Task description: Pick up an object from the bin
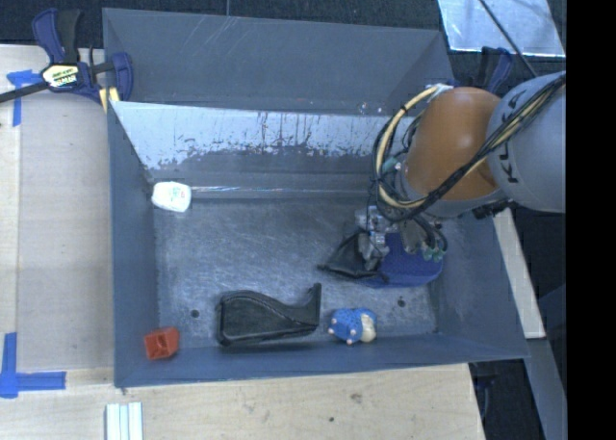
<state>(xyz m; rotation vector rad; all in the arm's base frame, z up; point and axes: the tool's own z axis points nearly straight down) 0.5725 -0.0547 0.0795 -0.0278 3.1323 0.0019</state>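
My end effector (377, 239) is low at the view's right side of the grey bin (260, 226), over a blue flat thing (416, 269) on its scuffed floor; released or clenched, I cannot tell. A pale table (58, 236) lies beside the bin

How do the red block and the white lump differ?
The red block is angular and lies at the view's lower left; the white lump is rounded and lies at upper left. Both are small, lie alone and are far from the gripper.
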